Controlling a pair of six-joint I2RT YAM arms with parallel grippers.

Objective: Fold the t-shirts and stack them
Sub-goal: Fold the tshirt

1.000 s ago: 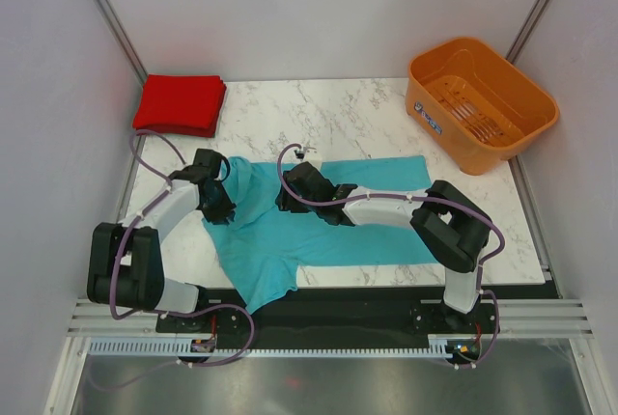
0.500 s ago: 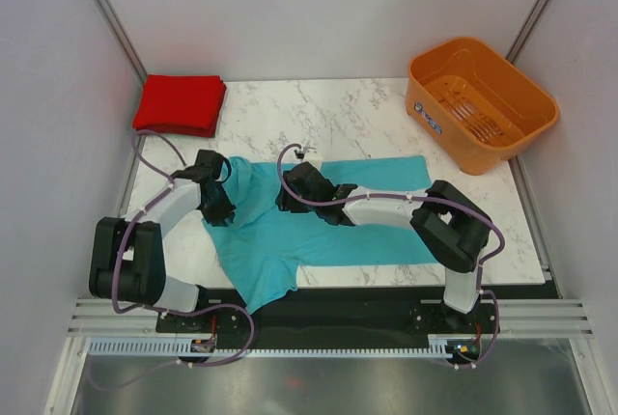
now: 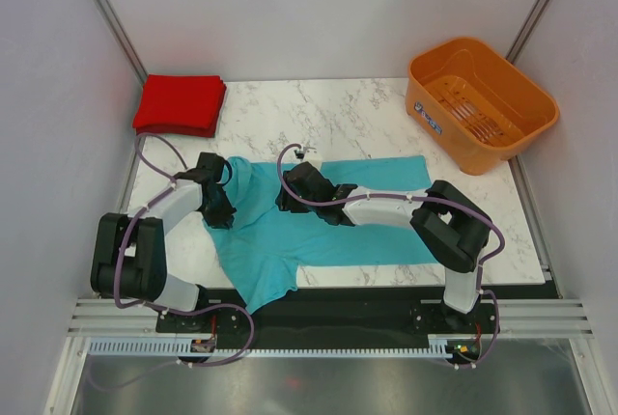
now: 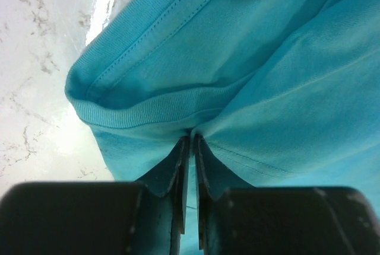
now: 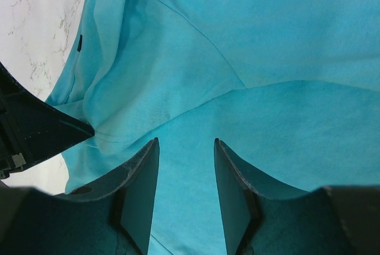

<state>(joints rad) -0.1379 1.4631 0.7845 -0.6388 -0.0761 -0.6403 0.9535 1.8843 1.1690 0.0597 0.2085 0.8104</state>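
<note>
Teal t-shirt (image 3: 280,246) lies spread mid-table on the marble top (image 3: 328,111), with one end reaching past the near edge. Left gripper (image 4: 190,147) — fingers almost together, pinching a fold of the shirt just below the ribbed neckline. Right gripper (image 5: 186,148) — jaws apart over the shirt's body, gripping nothing. Red t-shirt (image 3: 180,103) sits folded at the far-left corner.
</note>
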